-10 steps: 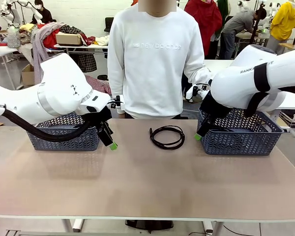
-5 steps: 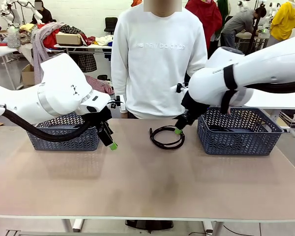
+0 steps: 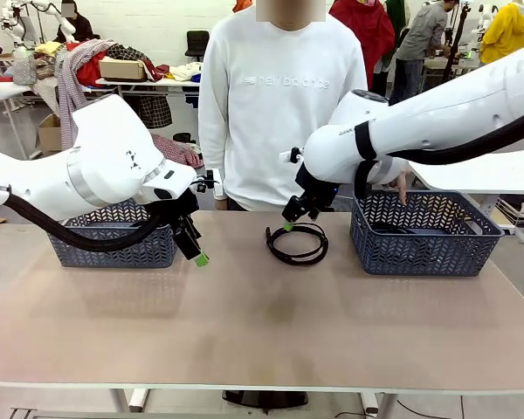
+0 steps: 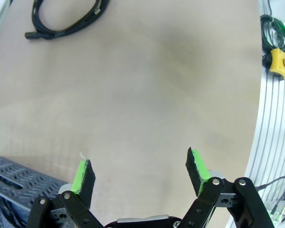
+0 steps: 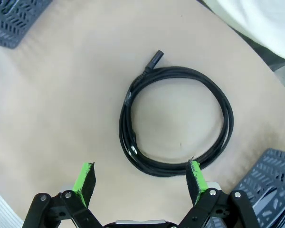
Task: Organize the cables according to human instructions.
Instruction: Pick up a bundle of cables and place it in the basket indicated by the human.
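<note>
Our right claw (image 5: 140, 176) hovers wide open above the cable (image 5: 175, 121) on the tabletop (image 3: 262, 323); light, floppy coil, best pinched across its bundled strands.

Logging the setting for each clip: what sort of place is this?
Probably a robotics lab or data-collection workspace rather than a home. A person stands across a plain table with two mesh baskets and a coiled cable; behind are tables heaped with clothes and other people working.

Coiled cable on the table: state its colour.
Black, the thin coiled cable with its small plug end; right wrist view shows it best.
</note>
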`<action>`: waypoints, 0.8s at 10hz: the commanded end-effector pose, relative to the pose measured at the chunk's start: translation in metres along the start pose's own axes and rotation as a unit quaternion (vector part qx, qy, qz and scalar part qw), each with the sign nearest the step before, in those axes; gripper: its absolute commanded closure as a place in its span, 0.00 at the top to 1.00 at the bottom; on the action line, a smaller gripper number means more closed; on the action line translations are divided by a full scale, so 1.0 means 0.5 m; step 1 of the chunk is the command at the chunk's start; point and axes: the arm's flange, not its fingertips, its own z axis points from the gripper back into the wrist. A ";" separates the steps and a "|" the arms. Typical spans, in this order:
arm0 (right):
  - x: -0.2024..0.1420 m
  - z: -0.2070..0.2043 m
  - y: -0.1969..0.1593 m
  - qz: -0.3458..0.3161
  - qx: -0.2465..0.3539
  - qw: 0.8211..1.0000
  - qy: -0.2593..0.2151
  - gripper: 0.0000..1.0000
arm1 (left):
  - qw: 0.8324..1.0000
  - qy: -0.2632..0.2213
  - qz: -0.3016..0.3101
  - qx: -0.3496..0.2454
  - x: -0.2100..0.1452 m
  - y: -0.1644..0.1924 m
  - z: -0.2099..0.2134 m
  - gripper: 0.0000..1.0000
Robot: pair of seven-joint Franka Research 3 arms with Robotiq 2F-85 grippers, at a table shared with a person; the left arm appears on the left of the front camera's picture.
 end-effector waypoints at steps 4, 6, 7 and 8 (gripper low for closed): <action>0.012 -0.008 0.004 0.000 0.004 1.000 0.004 1.00 | 1.000 0.002 -0.007 -0.003 -0.003 0.003 0.004 1.00; 0.012 -0.008 0.004 0.000 0.004 1.000 0.004 1.00 | 1.000 0.002 -0.007 -0.003 -0.003 0.003 0.004 1.00; 0.012 -0.008 0.004 0.000 0.004 1.000 0.004 1.00 | 1.000 0.002 -0.007 -0.003 -0.003 0.003 0.004 1.00; 0.012 -0.008 0.004 0.000 0.004 1.000 0.004 1.00 | 1.000 0.002 -0.007 -0.003 -0.003 0.003 0.004 1.00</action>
